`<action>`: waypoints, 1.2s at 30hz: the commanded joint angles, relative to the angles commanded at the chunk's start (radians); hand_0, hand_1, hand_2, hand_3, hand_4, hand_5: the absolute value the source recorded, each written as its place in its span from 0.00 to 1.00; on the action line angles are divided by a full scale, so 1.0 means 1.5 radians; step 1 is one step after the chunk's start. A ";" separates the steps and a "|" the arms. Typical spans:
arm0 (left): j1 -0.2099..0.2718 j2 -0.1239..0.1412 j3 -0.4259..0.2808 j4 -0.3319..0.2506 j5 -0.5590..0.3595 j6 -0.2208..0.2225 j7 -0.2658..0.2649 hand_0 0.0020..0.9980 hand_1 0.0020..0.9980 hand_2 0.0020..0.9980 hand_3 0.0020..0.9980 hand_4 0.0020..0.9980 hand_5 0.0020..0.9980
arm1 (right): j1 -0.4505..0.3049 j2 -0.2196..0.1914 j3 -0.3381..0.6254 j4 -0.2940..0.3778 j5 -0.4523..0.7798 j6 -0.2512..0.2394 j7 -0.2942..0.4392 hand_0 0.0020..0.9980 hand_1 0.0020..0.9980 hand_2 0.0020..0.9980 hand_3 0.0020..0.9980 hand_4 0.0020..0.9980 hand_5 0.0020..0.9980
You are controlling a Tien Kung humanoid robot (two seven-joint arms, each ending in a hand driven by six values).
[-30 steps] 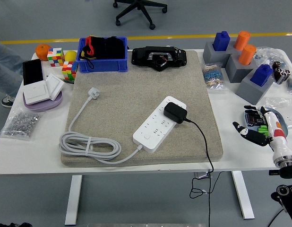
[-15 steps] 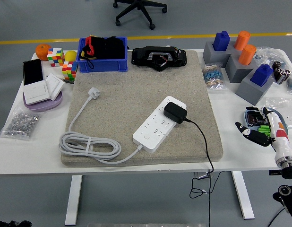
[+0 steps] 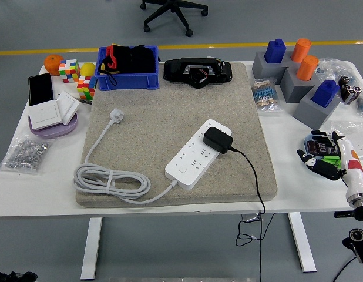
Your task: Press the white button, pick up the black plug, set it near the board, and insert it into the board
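Observation:
A white power strip (image 3: 198,154) lies diagonally on the beige mat (image 3: 170,106). The black plug (image 3: 217,140) sits on the strip's far end, and its black cable trails right and down over the table's front edge. The strip's round white button (image 3: 182,170) is at its near end. My right hand (image 3: 321,157) hovers over the table's right side, well clear of the plug, fingers relaxed and holding nothing. My left arm is mostly out of view.
A coiled white cord (image 3: 111,179) with its plug (image 3: 116,115) lies on the mat's left. A blue bin (image 3: 127,68) and a black device (image 3: 197,71) stand at the back. Grey blocks (image 3: 299,82) with pegs are at the right rear. Rubik's cubes (image 3: 76,77) and switches (image 3: 51,111) sit at the left.
My right hand has drawn back to the right, away from the mat, by a small amount. The plug and strip have not moved.

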 joint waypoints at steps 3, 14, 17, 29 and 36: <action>0.001 0.002 0.007 0.000 -0.003 -0.001 -0.001 0.69 0.68 0.66 0.69 0.56 0.20 | -0.002 -0.001 0.001 -0.001 0.000 0.001 0.000 0.77 0.70 0.69 0.69 0.88 0.24; 0.017 0.008 0.014 0.000 -0.007 -0.003 -0.003 0.69 0.68 0.66 0.69 0.56 0.20 | -0.010 0.002 0.000 -0.004 0.002 0.000 0.035 0.76 0.69 0.68 0.69 0.87 0.24; 0.020 0.010 0.009 0.000 -0.001 -0.003 -0.003 0.69 0.68 0.66 0.69 0.56 0.20 | -0.011 0.002 0.000 -0.004 0.003 -0.001 0.038 0.76 0.69 0.68 0.69 0.87 0.24; 0.019 0.010 0.029 0.000 -0.015 -0.005 -0.006 0.69 0.68 0.66 0.69 0.56 0.20 | -0.016 0.000 0.014 -0.001 0.012 0.009 0.061 0.75 0.68 0.67 0.68 0.87 0.24; 0.018 0.006 0.021 0.000 -0.010 -0.005 -0.004 0.69 0.68 0.66 0.69 0.56 0.20 | -0.015 0.010 0.039 0.007 0.017 0.012 0.084 0.74 0.66 0.66 0.65 0.86 0.24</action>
